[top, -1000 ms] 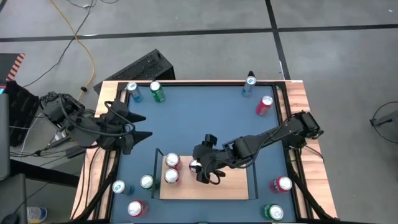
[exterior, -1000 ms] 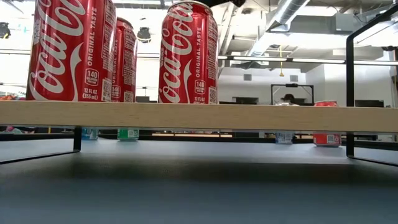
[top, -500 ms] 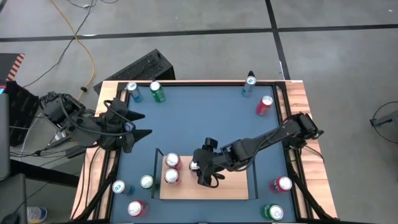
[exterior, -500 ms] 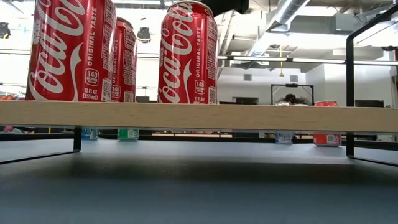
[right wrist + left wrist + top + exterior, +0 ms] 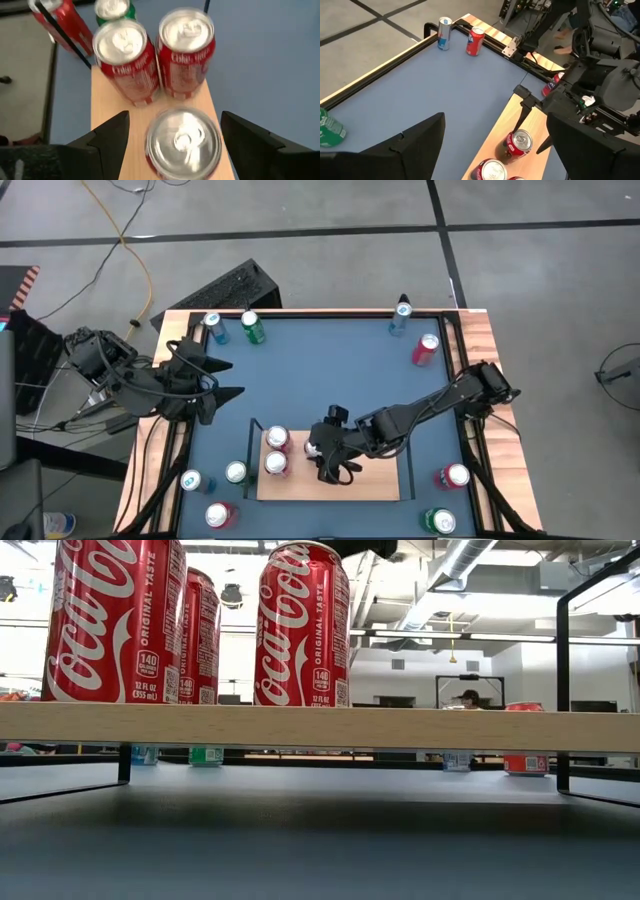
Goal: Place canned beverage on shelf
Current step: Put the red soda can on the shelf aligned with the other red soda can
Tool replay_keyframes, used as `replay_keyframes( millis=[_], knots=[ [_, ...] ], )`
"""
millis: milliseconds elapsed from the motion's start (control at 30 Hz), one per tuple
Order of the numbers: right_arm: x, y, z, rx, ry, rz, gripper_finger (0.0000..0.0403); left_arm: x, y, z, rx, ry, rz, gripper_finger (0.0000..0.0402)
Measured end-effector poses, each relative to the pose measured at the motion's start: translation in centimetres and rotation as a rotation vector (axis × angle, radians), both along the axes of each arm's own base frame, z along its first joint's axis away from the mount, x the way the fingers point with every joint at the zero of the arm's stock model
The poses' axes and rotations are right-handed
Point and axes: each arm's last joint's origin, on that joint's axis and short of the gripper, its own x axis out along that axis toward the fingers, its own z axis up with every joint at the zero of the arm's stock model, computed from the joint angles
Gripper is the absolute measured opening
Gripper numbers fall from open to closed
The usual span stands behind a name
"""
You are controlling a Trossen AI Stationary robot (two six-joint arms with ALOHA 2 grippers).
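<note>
— Which step is going on?

— The approach, I'd judge. The right gripper [image 5: 172, 150] is hanging over the third can [image 5: 183, 141], fingers spread wide on either side, gripping nothing. The can is standing upright on the shelf [image 5: 375, 475], just beside two red cans [image 5: 155, 62] toward its left rail.

— Next?

— Probably closing the fingers around that can.

— The left gripper [image 5: 225, 380]?

— Waiting open near the table's left edge.

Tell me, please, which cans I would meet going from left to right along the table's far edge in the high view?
blue can → green can → slim blue can → red can
</note>
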Motion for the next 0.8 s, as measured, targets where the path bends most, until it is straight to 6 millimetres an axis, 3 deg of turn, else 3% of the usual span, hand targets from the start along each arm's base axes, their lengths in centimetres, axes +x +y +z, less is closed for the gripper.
replay_keyframes(
  millis=[467,800],
  knots=[
    [0.0,-0.3,-1.0,0.009,0.024,0.006,0.0301,0.0,0.0,-0.1,0.006,0.008,0.001,0.0334],
    [0.5,0.0,0.3,-0.024,-0.054,0.07,0.0301,0.0,0.0,-0.1,0.008,0.006,0.004,0.0334]
  ],
)
